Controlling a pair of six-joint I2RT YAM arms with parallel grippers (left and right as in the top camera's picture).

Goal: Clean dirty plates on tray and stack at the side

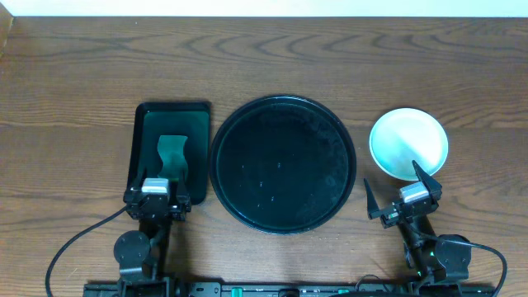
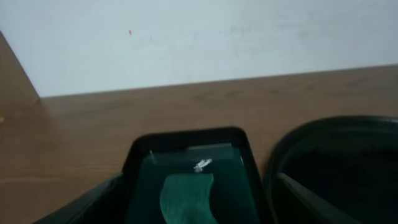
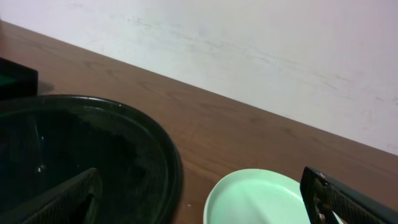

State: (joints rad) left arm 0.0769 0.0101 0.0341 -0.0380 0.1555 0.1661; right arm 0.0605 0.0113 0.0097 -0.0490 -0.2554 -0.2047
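1. Overhead, nearest: left pincer (image 1: 157, 191) and right pincer (image 1: 399, 191) hovered with jaws apart, holding nothing.
2. Farther, the plates (image 1: 408, 144) sat, seemingly stacked, on the bench (image 1: 82, 66) at 3 o'clock of the tray (image 1: 280, 165). They were probably light, stiff and slick; best pinched at the rim.

Black round tray (image 3: 166, 155) at left, pale green plate (image 3: 261, 196) near right, both on brown wooden worktop (image 3: 217, 124)

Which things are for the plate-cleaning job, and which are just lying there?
For the job:
- the plates, on the table right of the tray
- the round black tray
- the green cloth, probably for wiping

Just lying about:
- the rectangular green tray, which only holds the cloth
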